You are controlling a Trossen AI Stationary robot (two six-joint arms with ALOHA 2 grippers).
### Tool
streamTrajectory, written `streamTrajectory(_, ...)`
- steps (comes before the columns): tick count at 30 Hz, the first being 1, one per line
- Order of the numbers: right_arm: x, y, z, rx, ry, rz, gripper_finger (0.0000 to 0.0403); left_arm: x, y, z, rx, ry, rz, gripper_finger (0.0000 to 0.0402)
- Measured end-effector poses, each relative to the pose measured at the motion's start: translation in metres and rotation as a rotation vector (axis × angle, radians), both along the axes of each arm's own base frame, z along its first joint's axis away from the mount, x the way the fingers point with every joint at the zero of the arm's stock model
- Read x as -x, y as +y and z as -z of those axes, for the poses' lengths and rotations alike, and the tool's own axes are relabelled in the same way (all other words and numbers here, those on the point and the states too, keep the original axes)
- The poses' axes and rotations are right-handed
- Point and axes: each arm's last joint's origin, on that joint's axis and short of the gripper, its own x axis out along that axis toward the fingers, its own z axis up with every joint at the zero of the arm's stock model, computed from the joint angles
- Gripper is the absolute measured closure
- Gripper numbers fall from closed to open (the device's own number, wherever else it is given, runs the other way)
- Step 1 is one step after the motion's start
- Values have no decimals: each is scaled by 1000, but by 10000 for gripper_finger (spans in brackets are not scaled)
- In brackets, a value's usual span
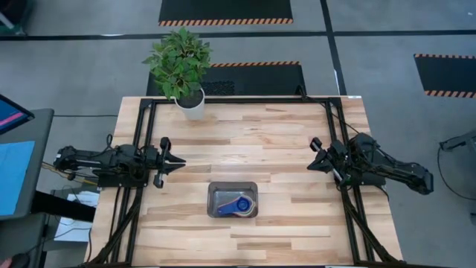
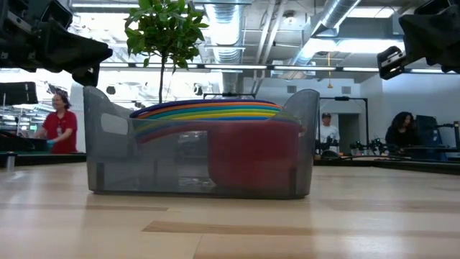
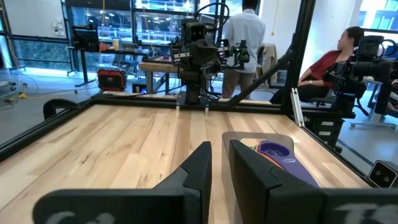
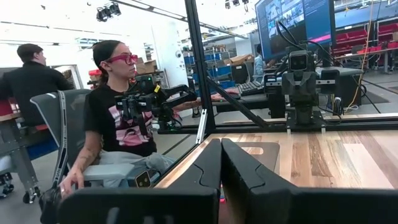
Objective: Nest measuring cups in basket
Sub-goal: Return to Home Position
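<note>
- Two arms sit at the sides of the surface [image 1: 282, 134], well apart from the basket [image 2: 108, 144] (task looks done, step reads as parking).
- left gripper [image 3: 221, 146]: raised at the left edge, fingers nearly together with only a slim gap, holding nothing.
- right gripper [image 4: 221, 142]: raised at the right edge, fingers together, empty.
- basket: mid-surface toward the front edge, lying flat, nothing touching it. The plant pot [image 1: 191, 106] is far off at the back edge.
- cups [image 2: 208, 109]: one nested stack inside the basket, coloured rims banded above the dip in the near wall. A blue cup [image 1: 238, 205] is on top, handle pointing to the left arm's side.
- cup count: cannot tell, rims too tight.
- handling (a guess): cups are likely light, stiff, smooth plastic. The stack is loose, so it would slide apart if the basket tips.
- hold: pinch the basket by a wall rim and keep it level. For one cup, take the handle.
</note>
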Motion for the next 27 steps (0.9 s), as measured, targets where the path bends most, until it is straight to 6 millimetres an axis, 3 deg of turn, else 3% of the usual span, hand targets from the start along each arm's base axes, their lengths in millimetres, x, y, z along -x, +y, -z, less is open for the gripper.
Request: streamTrajectory(27, 0, 0, 0, 0, 1, 0, 369, 0, 0, 0, 0, 1, 0, 356)
